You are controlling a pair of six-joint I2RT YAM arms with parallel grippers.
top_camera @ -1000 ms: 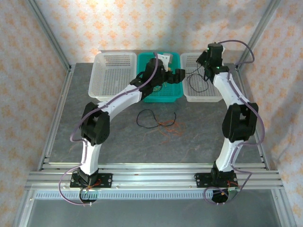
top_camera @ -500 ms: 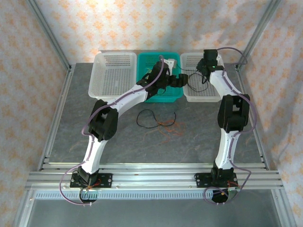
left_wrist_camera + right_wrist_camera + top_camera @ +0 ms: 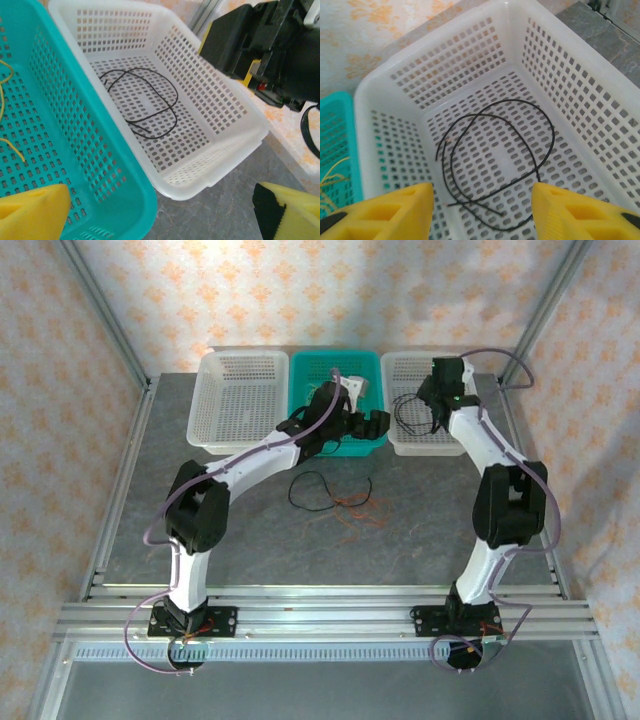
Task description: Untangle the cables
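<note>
Right gripper (image 3: 481,194) open, empty, above the white basket (image 3: 445,65) holding a coiled black cable (image 3: 553,135). Left gripper (image 3: 160,200) open, empty, just left of that basket, at the teal basket's (image 3: 30,125) edge.

Cream wallpaper (image 3: 300,290) with orange floral motifs surrounds a grey marbled table (image 3: 250,540) framed by aluminium rails (image 3: 320,615).

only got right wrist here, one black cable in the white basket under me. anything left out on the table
Observer: Yes, the top view shows another black cable looped on the table in front of the teal basket, with a thin orange cable beside it.
Operator: where's the left gripper
Observer: The left gripper is open, above the teal basket's near right corner.
</note>
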